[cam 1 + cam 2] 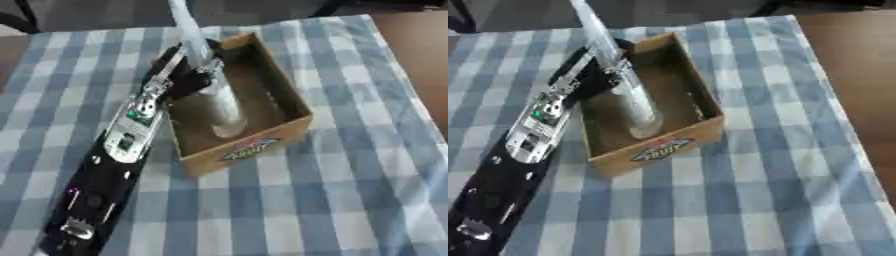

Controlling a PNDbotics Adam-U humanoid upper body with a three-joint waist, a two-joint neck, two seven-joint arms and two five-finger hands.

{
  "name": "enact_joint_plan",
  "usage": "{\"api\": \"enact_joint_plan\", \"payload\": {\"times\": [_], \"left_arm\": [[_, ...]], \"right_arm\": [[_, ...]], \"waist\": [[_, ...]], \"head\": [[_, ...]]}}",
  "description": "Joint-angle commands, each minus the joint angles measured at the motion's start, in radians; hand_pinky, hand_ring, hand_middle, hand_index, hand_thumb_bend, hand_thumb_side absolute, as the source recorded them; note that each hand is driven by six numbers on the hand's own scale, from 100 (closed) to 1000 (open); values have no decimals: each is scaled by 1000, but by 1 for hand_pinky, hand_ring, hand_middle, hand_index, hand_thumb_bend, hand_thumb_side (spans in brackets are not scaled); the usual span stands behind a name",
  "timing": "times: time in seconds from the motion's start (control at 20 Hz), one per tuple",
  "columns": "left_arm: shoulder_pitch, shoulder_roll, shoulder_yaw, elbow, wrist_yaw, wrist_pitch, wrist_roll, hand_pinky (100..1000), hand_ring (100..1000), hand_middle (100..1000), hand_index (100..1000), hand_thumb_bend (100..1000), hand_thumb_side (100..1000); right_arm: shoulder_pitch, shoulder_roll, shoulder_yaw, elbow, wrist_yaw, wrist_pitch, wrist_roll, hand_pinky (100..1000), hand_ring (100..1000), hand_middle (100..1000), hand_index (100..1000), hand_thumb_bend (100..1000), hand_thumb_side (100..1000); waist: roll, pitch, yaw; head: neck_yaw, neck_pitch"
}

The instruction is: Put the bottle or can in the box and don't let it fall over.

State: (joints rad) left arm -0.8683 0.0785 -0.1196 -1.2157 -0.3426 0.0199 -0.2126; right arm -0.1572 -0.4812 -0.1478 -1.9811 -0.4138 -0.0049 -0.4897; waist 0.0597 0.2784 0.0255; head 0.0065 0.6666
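- The left arm [122, 150] runs from the lower left of the frame up to the box [254, 145], which sits near the middle of the frame on the checked cloth [350, 200] covering the surface.
- The left robot hand [188, 75] is at the box's upper left wall, its dark fingers curled round the bottle [219, 107].
- The bottle is clear and blurred; it stands inside the box, leaning with its top toward the upper part of the frame and its base near the box floor. I cannot tell whether the base touches the floor.
- The left eye view shows the bottle's top reaching the upper edge of the frame; the right eye view shows more bare brown surface [850, 65] at the right, beyond the cloth's edge.
- The right eye view shows the printed label [661, 149] on the box's near wall more squarely.
- The hand hides the bottle's middle and part of the box's upper left corner.
- The right robot hand shows in neither view.
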Motion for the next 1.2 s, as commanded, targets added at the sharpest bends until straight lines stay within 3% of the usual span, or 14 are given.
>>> {"api": "enact_joint_plan", "payload": {"times": [0.05, 0.25, 0.75, 0.8, 0.85, 0.95, 1.2], "left_arm": [[-5, 28, 8, -20, -12, 7, -9, 1000, 1000, 831, 813, 100, 405], [-3, 31, 14, -22, -23, 37, 19, 1000, 1000, 828, 805, 100, 324], [11, 62, 2, -80, -12, 62, 35, 1000, 1000, 832, 817, 100, 316], [14, 67, -2, -89, -10, 62, 27, 1000, 1000, 836, 828, 100, 344], [15, 73, -5, -97, -8, 60, 17, 1000, 1000, 833, 827, 100, 544], [19, 83, -8, -108, -16, 59, 1, 1000, 1000, 829, 829, 100, 656], [28, 100, -4, -126, -71, 68, -17, 1000, 1000, 816, 816, 100, 693]], "right_arm": [[-4, -30, -12, -19, 5, -1, -1, 739, 693, 853, 748, 295, 206], [-3, -30, -12, -19, 5, -1, -2, 739, 693, 853, 747, 294, 207], [0, -36, -14, -19, 6, 0, -5, 739, 692, 853, 747, 292, 208], [0, -37, -15, -19, 6, 1, -6, 739, 692, 853, 747, 292, 208], [1, -38, -15, -19, 6, 1, -6, 739, 692, 853, 747, 291, 208], [2, -39, -15, -19, 7, 1, -6, 739, 692, 853, 747, 290, 209], [6, -42, -16, -19, 8, 1, -8, 739, 691, 852, 747, 288, 210]], "waist": [[-3, -22, 2], [-2, -22, 3], [7, -26, 9], [8, -27, 10], [9, -28, 11], [11, -29, 13], [14, -30, 18]], "head": [[-2, 1], [-4, 1], [-18, 7], [-20, 8], [-21, 9], [-24, 10], [-29, 12]]}}
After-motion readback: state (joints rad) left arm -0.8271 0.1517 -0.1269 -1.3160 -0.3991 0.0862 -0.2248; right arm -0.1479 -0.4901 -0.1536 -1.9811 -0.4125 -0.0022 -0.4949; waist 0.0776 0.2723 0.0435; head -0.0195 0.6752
